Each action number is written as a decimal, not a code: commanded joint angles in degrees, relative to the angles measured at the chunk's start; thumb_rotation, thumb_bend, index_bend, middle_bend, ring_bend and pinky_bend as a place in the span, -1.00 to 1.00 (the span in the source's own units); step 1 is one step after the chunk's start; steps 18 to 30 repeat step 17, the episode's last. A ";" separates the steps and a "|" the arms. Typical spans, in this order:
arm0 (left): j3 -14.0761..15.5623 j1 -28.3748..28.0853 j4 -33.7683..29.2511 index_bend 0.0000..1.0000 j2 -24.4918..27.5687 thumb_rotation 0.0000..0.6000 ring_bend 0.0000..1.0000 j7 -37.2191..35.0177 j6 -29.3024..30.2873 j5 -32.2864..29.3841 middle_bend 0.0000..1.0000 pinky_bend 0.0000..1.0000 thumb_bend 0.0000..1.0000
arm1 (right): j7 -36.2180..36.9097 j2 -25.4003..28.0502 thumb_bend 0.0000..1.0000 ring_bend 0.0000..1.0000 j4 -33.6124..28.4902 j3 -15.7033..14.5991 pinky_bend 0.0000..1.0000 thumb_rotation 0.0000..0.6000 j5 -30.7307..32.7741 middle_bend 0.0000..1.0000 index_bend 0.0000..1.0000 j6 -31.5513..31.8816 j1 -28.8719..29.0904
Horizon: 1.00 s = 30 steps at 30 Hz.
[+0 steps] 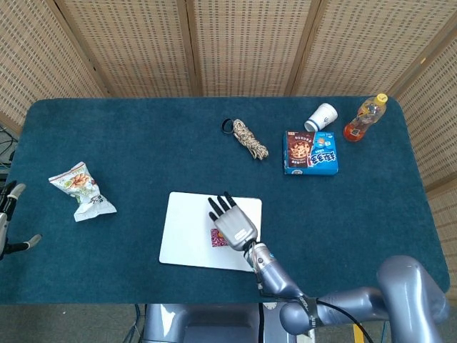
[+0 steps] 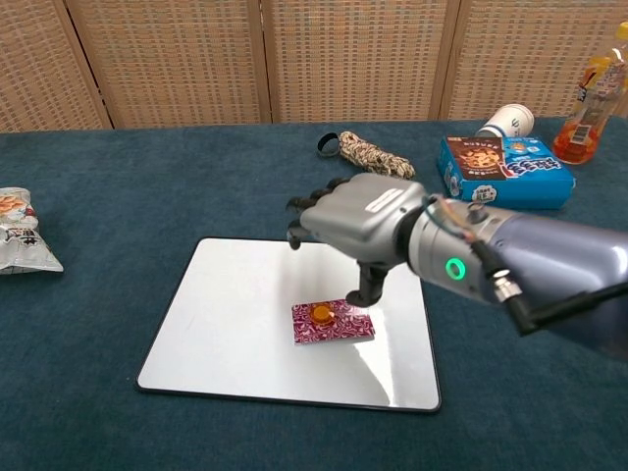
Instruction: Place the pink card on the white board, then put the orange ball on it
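Observation:
The pink card [image 2: 334, 323] lies flat on the white board [image 2: 235, 324], right of its middle. The small orange ball [image 2: 320, 313] sits on the card's left part. My right hand [image 2: 365, 218] hovers above and behind the card with its fingers spread and nothing in it. In the head view the right hand [image 1: 233, 221] covers most of the card [image 1: 218, 238] on the board [image 1: 187, 227], and the ball shows just at the hand's left edge. My left hand [image 1: 7, 220] shows only at the far left edge, fingers apart, holding nothing.
A snack bag [image 1: 81, 190] lies at the left. At the back are a coiled rope [image 1: 248, 139], a blue cookie box [image 1: 310, 152], a tipped paper cup [image 1: 321, 116] and an orange drink bottle [image 1: 363, 118].

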 commanded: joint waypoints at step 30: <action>1.01 1.63 -1.21 -1.00 -0.85 1.00 -1.00 2.75 4.97 3.91 -1.00 -1.00 -1.00 | 60.43 26.31 -1.00 -1.00 14.08 -9.66 -1.00 1.00 -31.97 -1.00 -1.00 22.91 -33.17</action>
